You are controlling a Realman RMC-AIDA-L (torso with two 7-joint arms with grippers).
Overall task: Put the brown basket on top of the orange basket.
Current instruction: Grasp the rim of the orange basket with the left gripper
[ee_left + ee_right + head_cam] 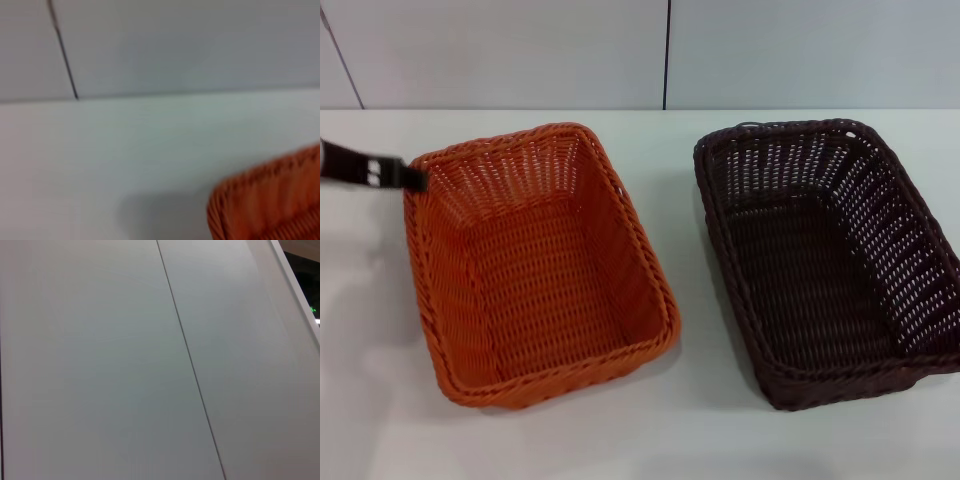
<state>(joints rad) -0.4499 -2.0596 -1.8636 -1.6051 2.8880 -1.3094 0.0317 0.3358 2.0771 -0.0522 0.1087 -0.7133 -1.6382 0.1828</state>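
The orange basket (535, 265) stands empty on the white table, left of centre in the head view. To its right, a gap apart, the dark brown basket (830, 260) also stands empty on the table. My left gripper (408, 177) reaches in from the left edge, its dark tip right at the orange basket's far left corner. One corner of the orange basket (272, 200) shows in the left wrist view. My right gripper is out of view; its wrist camera sees only wall panels.
The white table (650, 440) runs back to a pale panelled wall (665, 50) behind both baskets. A strip of bare table lies between the two baskets and along the front.
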